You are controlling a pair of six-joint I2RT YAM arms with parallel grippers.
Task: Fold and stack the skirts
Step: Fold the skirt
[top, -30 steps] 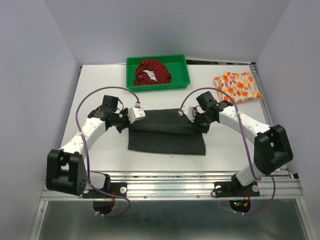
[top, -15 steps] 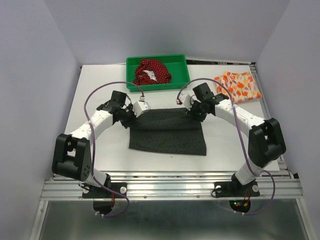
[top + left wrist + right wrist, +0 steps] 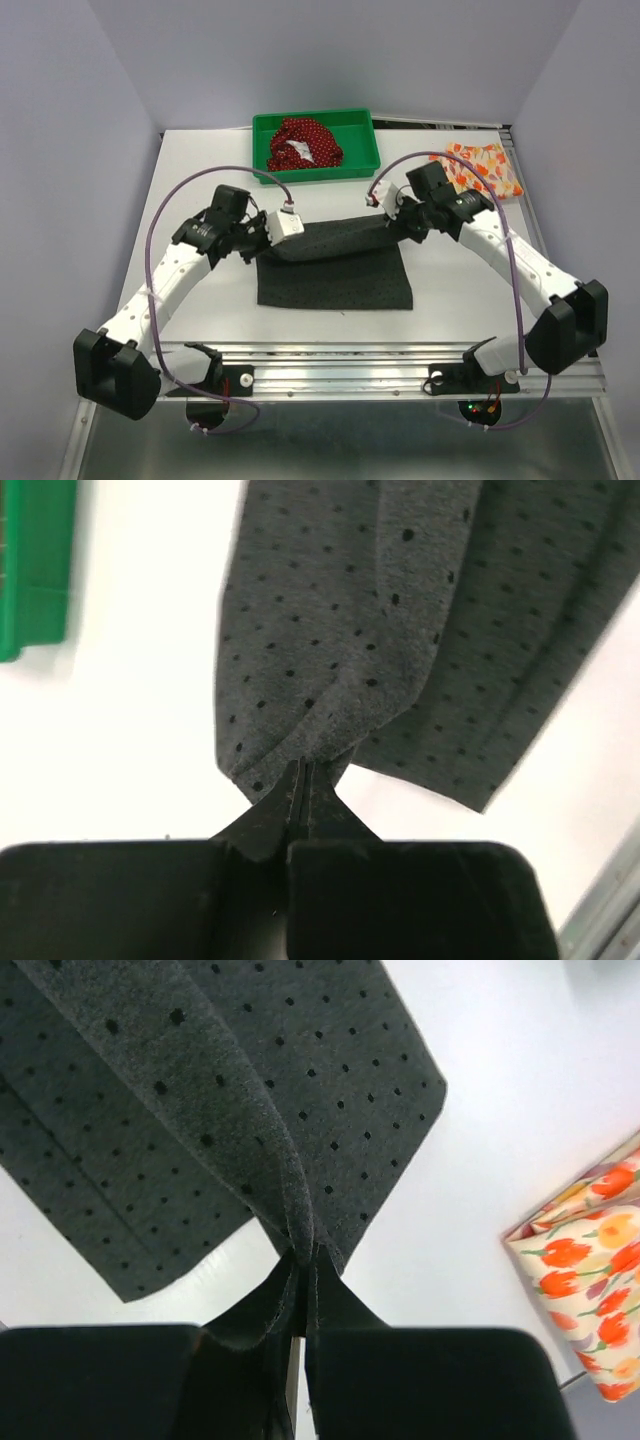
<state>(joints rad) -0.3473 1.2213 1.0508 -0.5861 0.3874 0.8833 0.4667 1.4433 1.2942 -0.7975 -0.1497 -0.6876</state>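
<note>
Left gripper (image 3: 303,772) is pinched tight on one far corner of the charcoal-grey dotted cloth skirt (image 3: 335,275); right gripper (image 3: 303,1260) clamps the other; both arms bend inward, holding that edge above the white table (image 3: 190,170).

No legible text, brand, number or sign in any view. White tag (image 3: 293,153) on dark red skirt (image 3: 318,140) in green tray (image 3: 320,174), beyond left gripper (image 3: 303,775): too small to read. Dots on grey skirt (image 3: 335,278) and flower print on orange skirt (image 3: 590,1290) beside right gripper (image 3: 300,1260): pattern only.
</note>
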